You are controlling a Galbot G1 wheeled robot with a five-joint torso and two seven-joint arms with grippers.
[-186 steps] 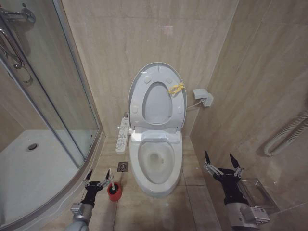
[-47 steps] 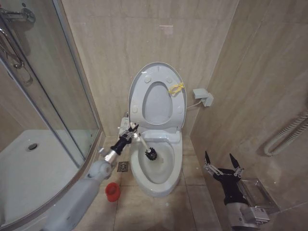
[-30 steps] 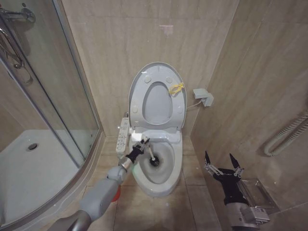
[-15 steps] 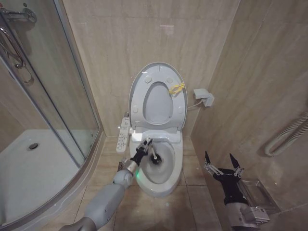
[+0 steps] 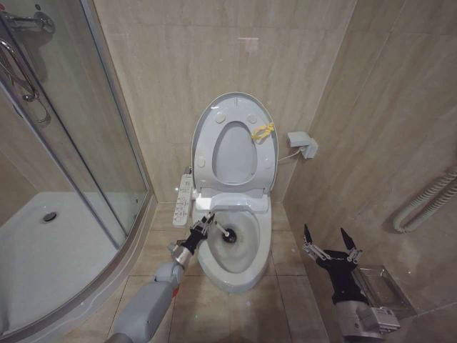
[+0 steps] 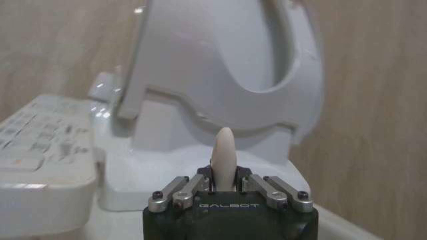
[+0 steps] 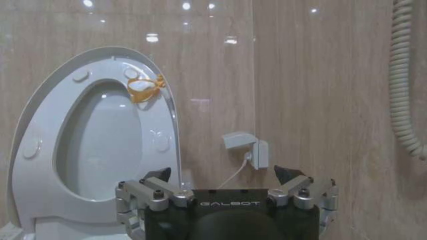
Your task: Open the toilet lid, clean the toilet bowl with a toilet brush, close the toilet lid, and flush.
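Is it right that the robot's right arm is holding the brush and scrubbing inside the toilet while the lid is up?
Not quite: the left tool holds the toilet brush, as the head view shows. The right tool hangs open beside the toilet, holding nothing. The rest is right: the brush head is in the toilet bowl, and the toilet lid stands up.

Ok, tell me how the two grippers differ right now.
The left gripper is shut on the toilet brush and reaches over the toilet bowl; the right gripper is open, holds nothing, and sits low beside the bowl by the wall. Both are the same black model with metal fingers.
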